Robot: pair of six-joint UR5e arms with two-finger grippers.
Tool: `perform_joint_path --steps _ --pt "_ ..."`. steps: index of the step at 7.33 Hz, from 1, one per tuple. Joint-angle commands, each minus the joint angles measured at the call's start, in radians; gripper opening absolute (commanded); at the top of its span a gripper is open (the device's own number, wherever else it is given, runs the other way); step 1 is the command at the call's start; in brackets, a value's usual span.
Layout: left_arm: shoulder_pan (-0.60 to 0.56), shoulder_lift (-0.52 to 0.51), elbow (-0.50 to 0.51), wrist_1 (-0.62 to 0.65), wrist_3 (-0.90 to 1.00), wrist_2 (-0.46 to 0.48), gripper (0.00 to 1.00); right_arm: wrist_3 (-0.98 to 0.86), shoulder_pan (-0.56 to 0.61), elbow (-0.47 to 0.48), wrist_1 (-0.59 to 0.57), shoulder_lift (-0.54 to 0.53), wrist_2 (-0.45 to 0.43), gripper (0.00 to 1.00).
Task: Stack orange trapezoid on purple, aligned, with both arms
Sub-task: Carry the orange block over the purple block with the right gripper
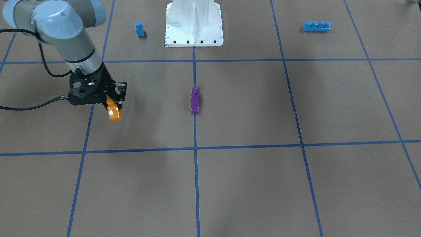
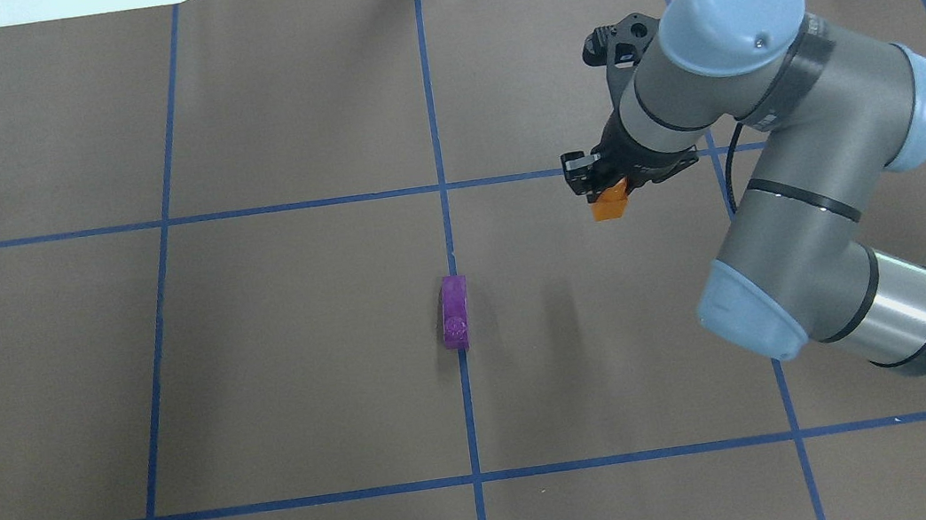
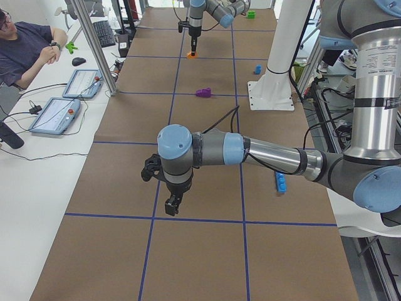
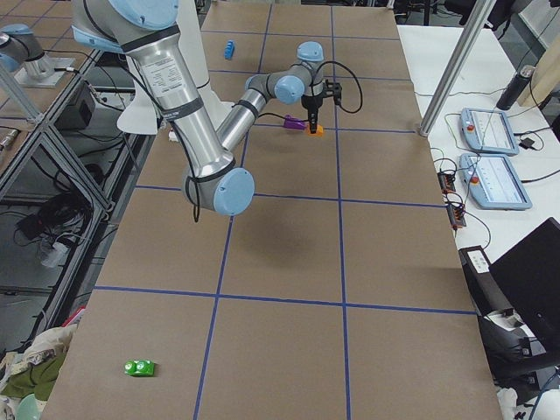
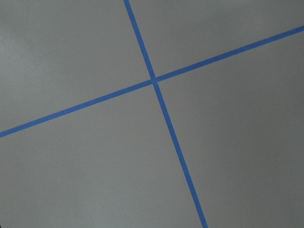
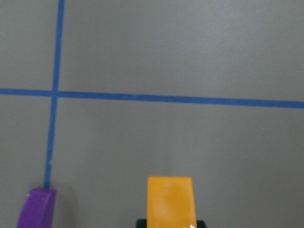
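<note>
My right gripper [image 1: 113, 104] is shut on the orange trapezoid [image 1: 114, 112] and holds it by its upper part, well above the table. The block also shows in the overhead view [image 2: 610, 205] and the right wrist view [image 6: 170, 202]. The purple block [image 1: 195, 100] lies on the centre tape line, apart from the orange one, toward the table's middle [image 2: 455, 312]; its tip shows in the right wrist view [image 6: 37, 208]. My left gripper [image 3: 172, 204] shows only in the exterior left view, over bare table near a tape crossing; I cannot tell whether it is open or shut.
A blue single-stud block [image 1: 139, 29] and a long blue four-stud brick [image 1: 316, 26] stand either side of the white robot base [image 1: 194, 24]. A green block [image 4: 140, 367] lies at the far right end. An operator [image 3: 25, 50] sits beside the table.
</note>
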Motion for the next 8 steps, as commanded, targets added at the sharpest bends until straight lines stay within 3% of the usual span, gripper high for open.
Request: perform_joint_path --steps 1,5,8 --pt "-0.007 0.015 0.008 -0.024 0.007 -0.008 1.00 0.117 -0.114 -0.016 -0.042 0.103 -0.056 0.00" --pt "-0.005 0.013 -0.010 -0.024 -0.038 -0.010 1.00 0.266 -0.236 -0.275 -0.042 0.318 -0.129 0.00" --pt "-0.005 0.013 -0.010 -0.025 -0.039 -0.010 1.00 0.282 -0.255 -0.303 -0.042 0.311 -0.181 0.00"
